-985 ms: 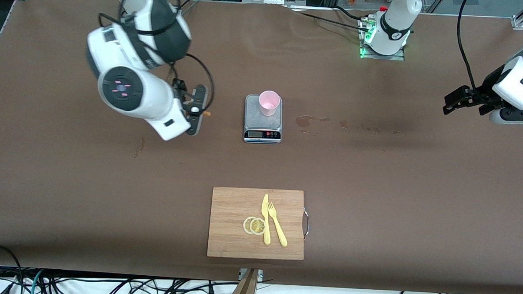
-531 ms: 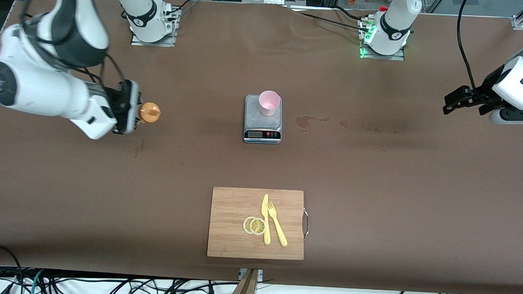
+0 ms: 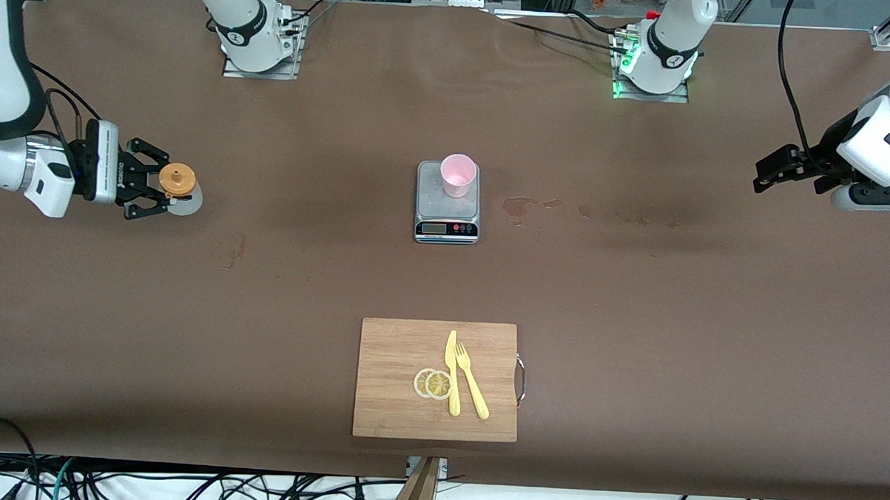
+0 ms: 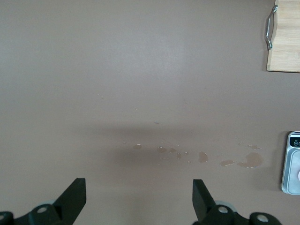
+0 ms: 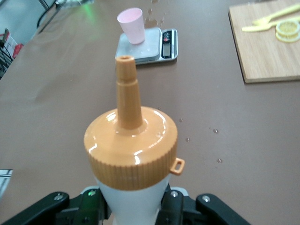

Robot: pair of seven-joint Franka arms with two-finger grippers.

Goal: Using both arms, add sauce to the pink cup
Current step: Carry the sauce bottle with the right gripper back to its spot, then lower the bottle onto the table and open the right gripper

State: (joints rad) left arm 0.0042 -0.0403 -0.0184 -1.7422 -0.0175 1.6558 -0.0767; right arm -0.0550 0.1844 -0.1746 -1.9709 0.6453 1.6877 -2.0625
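Observation:
My right gripper [image 3: 167,187] is shut on the sauce bottle [image 3: 178,181] and holds it upright well above the table at the right arm's end. In the right wrist view the fingers [image 5: 176,201] flank its whitish body [image 5: 133,201], and the orange nozzle cap [image 5: 130,145] points up. The pink cup [image 3: 458,175] stands upright on the grey kitchen scale [image 3: 446,219] at mid table; it also shows in the right wrist view [image 5: 131,24]. My left gripper [image 3: 763,177] waits open and empty over the left arm's end of the table, its fingers [image 4: 75,199] wide apart.
A wooden cutting board [image 3: 397,352] with a yellow knife, a fork [image 3: 472,388] and lemon slices [image 3: 433,383] lies nearer to the front camera than the scale. Wet drops and small puddles mark the table beside the scale, toward the left arm's end.
My right arm has swung from beside the scale out to its end of the table, carrying the sauce bottle. The left arm has not moved.

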